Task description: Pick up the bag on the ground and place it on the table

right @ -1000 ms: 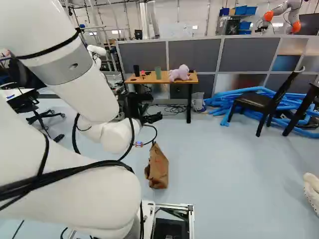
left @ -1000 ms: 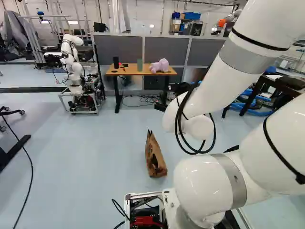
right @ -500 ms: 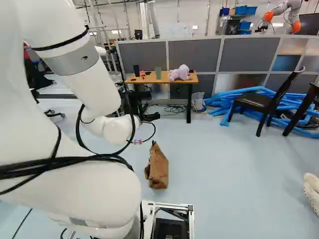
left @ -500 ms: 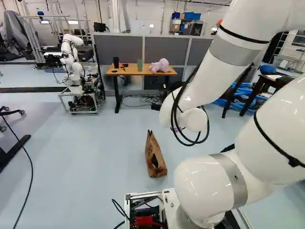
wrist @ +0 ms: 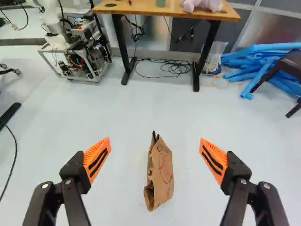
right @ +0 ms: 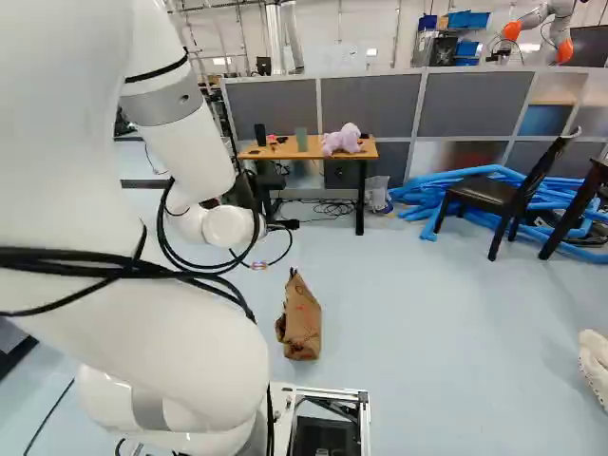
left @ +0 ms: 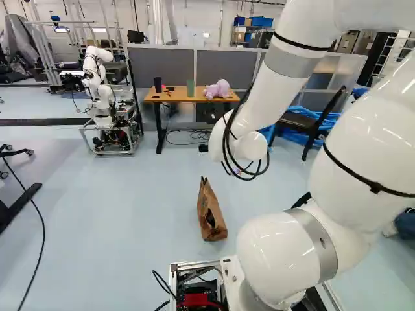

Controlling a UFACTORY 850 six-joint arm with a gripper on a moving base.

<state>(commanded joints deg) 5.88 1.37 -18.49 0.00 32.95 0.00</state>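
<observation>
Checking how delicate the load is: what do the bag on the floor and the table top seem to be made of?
The bag looks like matte brown paper, judging by its creases and crumpled edges. The table top seems to be smooth wood or wood-look laminate, from its even tan colour; I cannot tell which.

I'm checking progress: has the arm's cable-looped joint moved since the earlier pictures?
Yes: in the left base view, the arm's cable-looped joint has shifted toward that view's left and top against the table, which stayed put.
</observation>
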